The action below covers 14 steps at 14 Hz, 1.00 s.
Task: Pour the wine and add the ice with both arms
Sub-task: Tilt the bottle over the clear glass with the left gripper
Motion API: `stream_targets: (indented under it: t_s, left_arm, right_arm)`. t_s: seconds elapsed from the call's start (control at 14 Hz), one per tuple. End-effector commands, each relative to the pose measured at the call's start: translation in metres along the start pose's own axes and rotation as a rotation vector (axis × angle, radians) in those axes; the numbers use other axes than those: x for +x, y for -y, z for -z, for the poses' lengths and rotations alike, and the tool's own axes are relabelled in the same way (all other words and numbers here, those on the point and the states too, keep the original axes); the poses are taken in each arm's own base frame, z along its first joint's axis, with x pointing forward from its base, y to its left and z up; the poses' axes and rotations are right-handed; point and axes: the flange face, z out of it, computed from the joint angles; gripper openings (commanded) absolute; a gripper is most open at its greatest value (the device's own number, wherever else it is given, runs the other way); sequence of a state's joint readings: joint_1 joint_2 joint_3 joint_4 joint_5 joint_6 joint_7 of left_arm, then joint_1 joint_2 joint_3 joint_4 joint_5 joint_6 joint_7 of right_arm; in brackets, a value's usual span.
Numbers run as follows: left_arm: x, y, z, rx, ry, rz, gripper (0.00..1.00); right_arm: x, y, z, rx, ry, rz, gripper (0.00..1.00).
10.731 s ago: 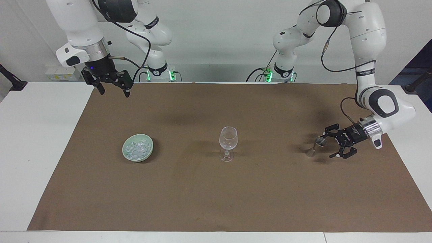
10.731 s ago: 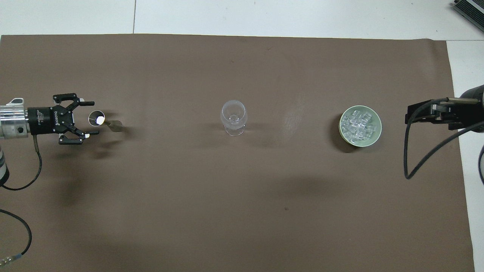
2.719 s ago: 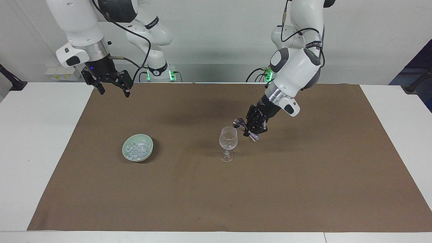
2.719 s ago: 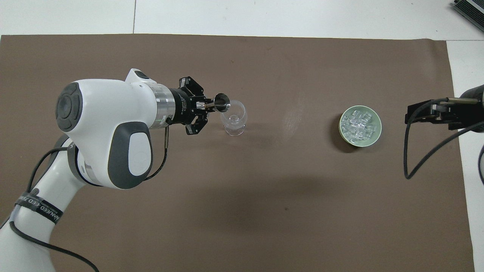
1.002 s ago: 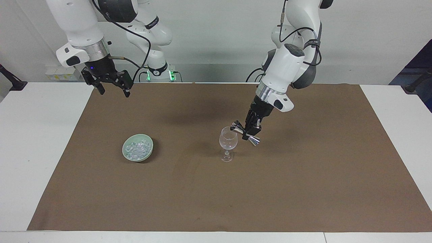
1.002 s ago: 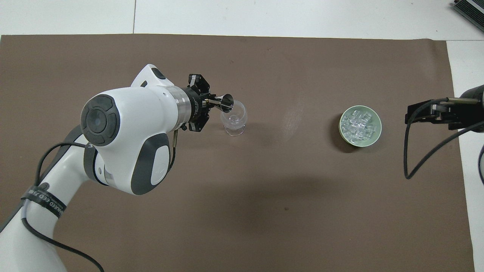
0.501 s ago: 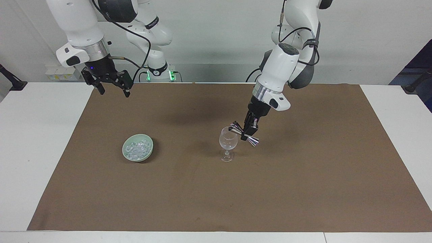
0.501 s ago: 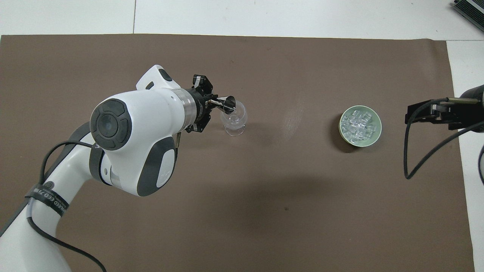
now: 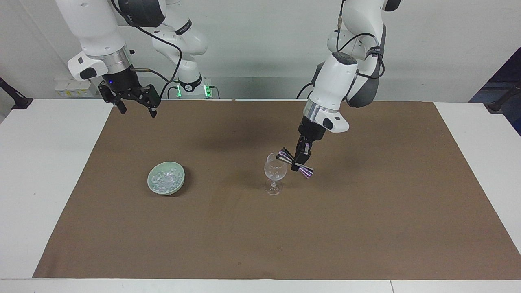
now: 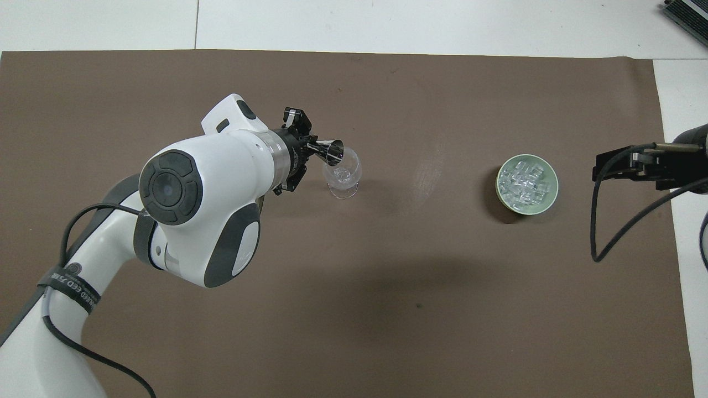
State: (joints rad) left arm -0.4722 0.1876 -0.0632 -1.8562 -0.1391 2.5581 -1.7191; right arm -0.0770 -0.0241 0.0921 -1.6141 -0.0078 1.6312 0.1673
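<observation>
The wine glass point(image 9: 275, 173) stands upright near the middle of the brown mat point(image 9: 366, 228) that covers the table point(image 9: 36, 171), and serves here as the landmark.

The left gripper point(image 9: 298, 162) hangs just beside the rim of the wine glass, on the side toward the left arm's end of the table. Its jaws are pressed together on the waist of a metal jigger point(image 9: 296, 163), a small double-ended measuring cup. The jigger is tipped close to level, with one mouth at the glass's rim and over its bowl, and the other mouth pointing away and slightly downward. In the overhead view the jigger's open mouth point(image 10: 334, 152) overlaps the edge of the glass point(image 10: 343, 176). The left arm point(image 9: 340, 83) slopes down to it from above.

The ice point(image 9: 164, 179) lies heaped in a pale green bowl point(image 9: 179, 182), which sits on the mat well apart from the wine glass, toward the right arm's end of the table.

The right gripper point(image 9: 135, 106) waits in the air well apart from the wine glass, over the mat's edge at the right arm's end of the table, with its jaws spread and nothing between them.
</observation>
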Motion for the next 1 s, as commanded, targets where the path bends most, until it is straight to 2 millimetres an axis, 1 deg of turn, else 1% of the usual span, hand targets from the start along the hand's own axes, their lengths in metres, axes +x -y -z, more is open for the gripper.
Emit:
stream_targets:
  t_s: [0.0,0.29,0.36,0.79,0.93]
  left_arm:
    - [-0.0042,0.0026,0.0001,-0.02,-0.016,-0.017,0.0]
    - [-0.0034,0.0019,-0.0001,-0.027,-0.022,-0.026,0.0]
    - [-0.0025,0.0032,-0.0056,-0.022,-0.024,-0.028,0.0]
    - [-0.0031,0.0033,-0.0057,-0.024,-0.039,-0.055,0.0]
    - [-0.0034,0.0065,-0.0085,-0.018,-0.051,-0.072,0.0]
  right_arm:
    - [-0.0039,-0.0061,0.0007,0.005,-0.007,0.014,1.0]
    - [-0.0039,-0.0061,0.0007,0.005,-0.007,0.014,1.0]
    - [-0.0038,-0.0061,0.0008,0.005,-0.008,0.014,1.0]
    - [-0.0039,-0.0061,0.0007,0.005,-0.007,0.014,1.0]
    - [-0.0039,-0.0061,0.0007,0.005,-0.007,0.014,1.0]
